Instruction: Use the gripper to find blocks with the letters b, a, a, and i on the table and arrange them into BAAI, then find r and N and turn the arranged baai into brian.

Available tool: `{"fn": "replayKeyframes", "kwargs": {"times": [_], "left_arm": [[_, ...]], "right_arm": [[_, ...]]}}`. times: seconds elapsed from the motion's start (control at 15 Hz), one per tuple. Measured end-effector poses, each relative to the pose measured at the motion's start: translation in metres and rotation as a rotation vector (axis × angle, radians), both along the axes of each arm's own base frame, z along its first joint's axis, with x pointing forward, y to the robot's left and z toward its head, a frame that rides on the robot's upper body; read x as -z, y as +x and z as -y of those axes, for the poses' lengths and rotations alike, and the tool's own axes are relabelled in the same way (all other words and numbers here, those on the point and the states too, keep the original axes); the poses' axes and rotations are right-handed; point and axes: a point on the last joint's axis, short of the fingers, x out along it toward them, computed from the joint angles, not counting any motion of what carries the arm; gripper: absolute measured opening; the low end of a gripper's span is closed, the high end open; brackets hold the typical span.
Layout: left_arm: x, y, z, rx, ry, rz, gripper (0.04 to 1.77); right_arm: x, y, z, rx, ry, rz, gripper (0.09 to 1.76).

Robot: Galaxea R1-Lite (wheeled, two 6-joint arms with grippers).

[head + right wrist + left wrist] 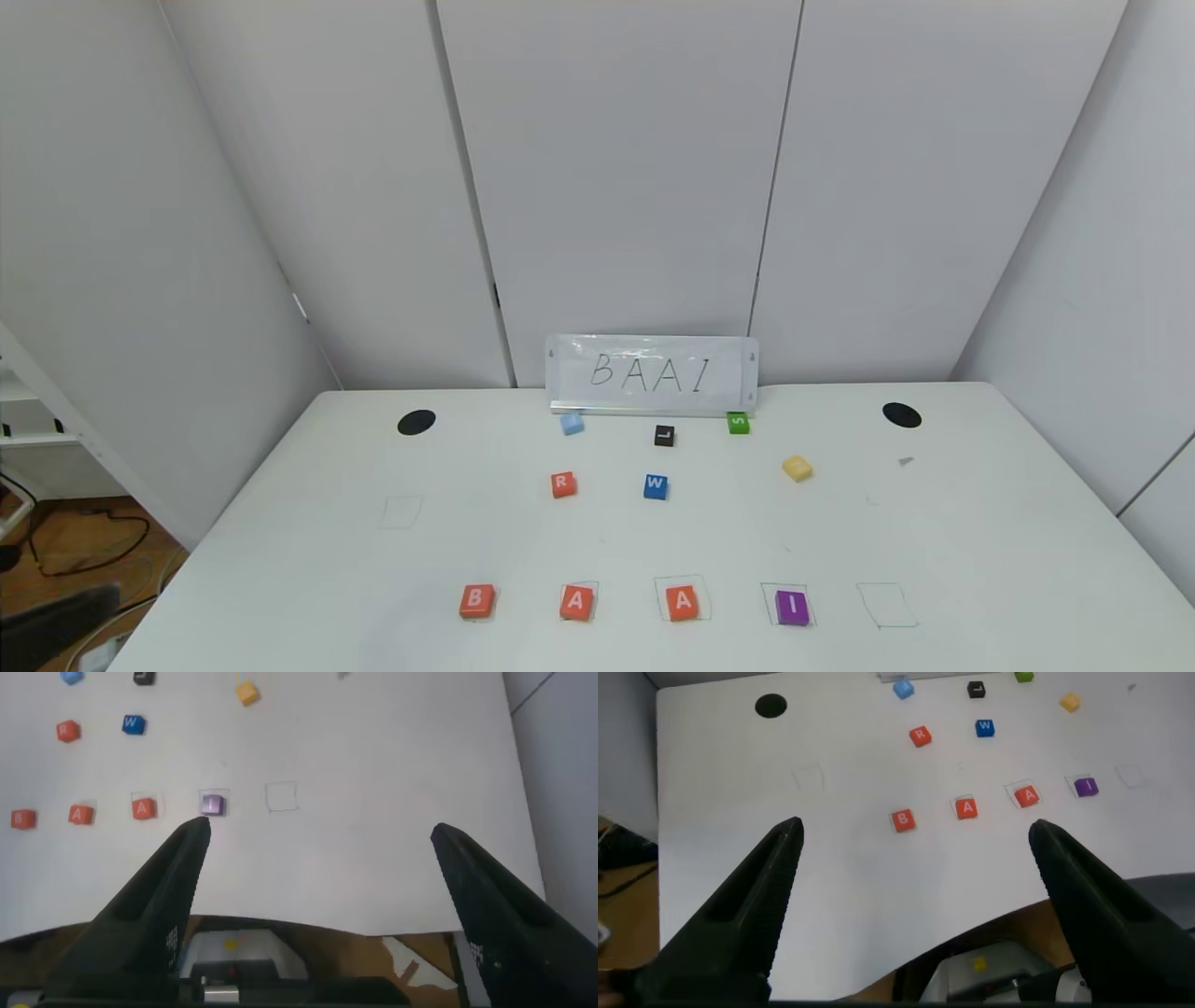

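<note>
Near the table's (280, 560) front edge stands a row: orange-red B cube (476, 601), orange-red A cube (576, 602), second orange-red A cube (682, 602) and purple I cube (792, 607). An empty drawn square (887, 605) lies to the right of the I. The orange-red R cube (562, 483) sits farther back. No N shows on any cube. My left gripper (915, 835) is open and empty, held back over the front edge, off the head view. My right gripper (318, 835) is open and empty, likewise back over the front edge.
A card reading BAAI (652, 375) stands at the back. Before it lie a light blue cube (571, 423), a black L cube (664, 435), a green S cube (738, 422), a blue W cube (655, 486) and a yellow cube (796, 468). Two black holes (416, 422) mark the far corners.
</note>
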Motion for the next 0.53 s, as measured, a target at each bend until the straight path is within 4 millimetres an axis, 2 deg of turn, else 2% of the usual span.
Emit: {"fn": "replayKeyframes", "kwargs": {"times": [0.27,0.53], "left_arm": [[0.023,-0.049,-0.010,-0.083,0.000,0.073,1.72],[0.048,-0.095,-0.010,-0.170,0.001,0.129,1.72]], "right_arm": [[0.018,-0.066,0.009,0.063,-0.001,0.146,1.70],[0.051,-0.128,0.012,0.075,-0.009,0.243,1.70]]}}
